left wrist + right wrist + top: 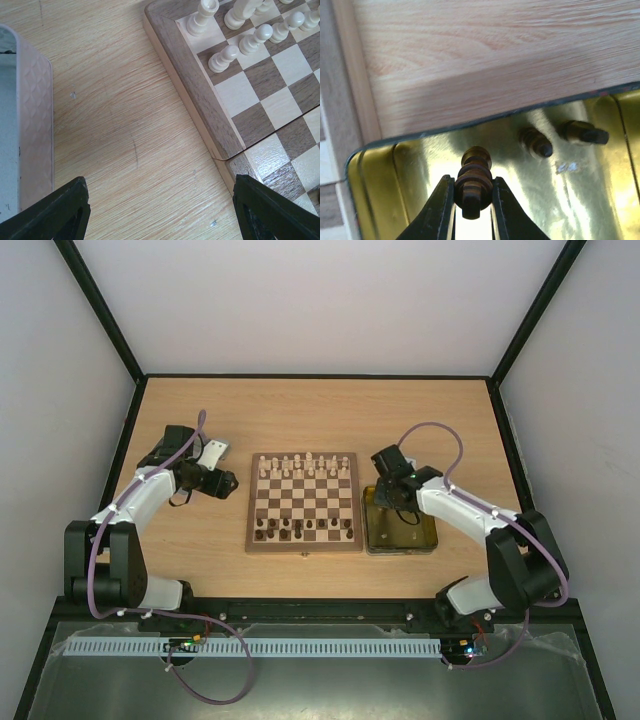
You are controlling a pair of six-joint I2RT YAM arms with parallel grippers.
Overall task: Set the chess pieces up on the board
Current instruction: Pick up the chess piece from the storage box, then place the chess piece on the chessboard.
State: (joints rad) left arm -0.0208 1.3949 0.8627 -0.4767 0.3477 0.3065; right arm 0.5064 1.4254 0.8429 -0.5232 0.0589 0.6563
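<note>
The board (303, 504) lies mid-table, with cream chess pieces (303, 466) along its far rows and dark ones (300, 531) along the near rows. My right gripper (472, 192) hangs inside the yellow-lined tin (400, 530) and is shut on a dark brown chess piece (472, 180). Two more dark pieces (536, 142) (582, 133) lie on the tin's floor beyond it. My left gripper (160, 210) is open over bare table, just left of the board's corner (200, 100), nothing between its fingers. A cream rook stands on the square nearest that corner.
A pale pinkish open box stands left of the left gripper, near the table's left side (213, 452). The tin's dark rim (485, 120) runs between its floor and the table. Black frame walls enclose the table.
</note>
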